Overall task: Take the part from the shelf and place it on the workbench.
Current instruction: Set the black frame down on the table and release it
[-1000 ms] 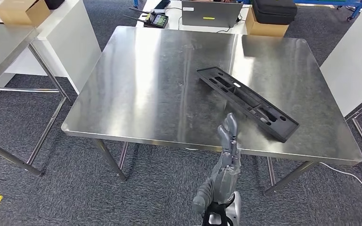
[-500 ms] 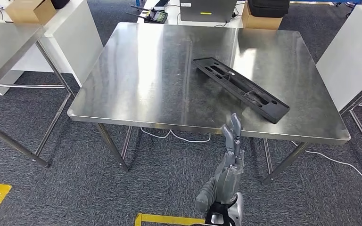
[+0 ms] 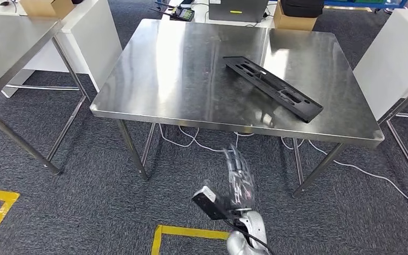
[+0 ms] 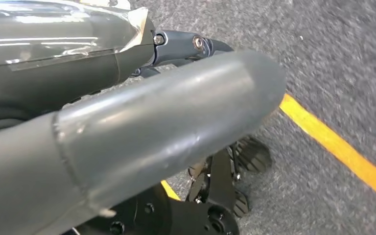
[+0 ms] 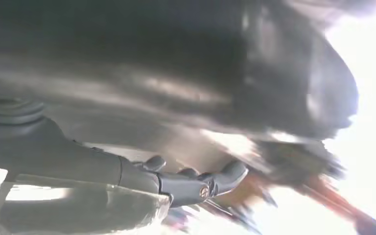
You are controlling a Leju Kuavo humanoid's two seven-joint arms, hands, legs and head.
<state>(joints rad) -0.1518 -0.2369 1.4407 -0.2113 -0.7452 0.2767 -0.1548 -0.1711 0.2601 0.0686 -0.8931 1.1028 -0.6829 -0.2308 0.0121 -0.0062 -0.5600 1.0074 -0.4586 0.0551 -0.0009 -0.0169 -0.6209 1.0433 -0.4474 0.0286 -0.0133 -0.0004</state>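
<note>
Black slotted plastic part [image 3: 272, 88] lies flat on brushed-steel workbench [image 3: 180, 69]; right robot hand [image 3: 239, 178] (blurred) hangs empty, fingers straight.

Right robot hand [image 3: 238, 178] has dropped below the workbench [image 3: 191, 101] edge

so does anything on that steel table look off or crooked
Only slightly: the long black part lies flat on the steel table but diagonally, askew to its edges, its lower end near the front right side. No damage or spill shows.
</note>
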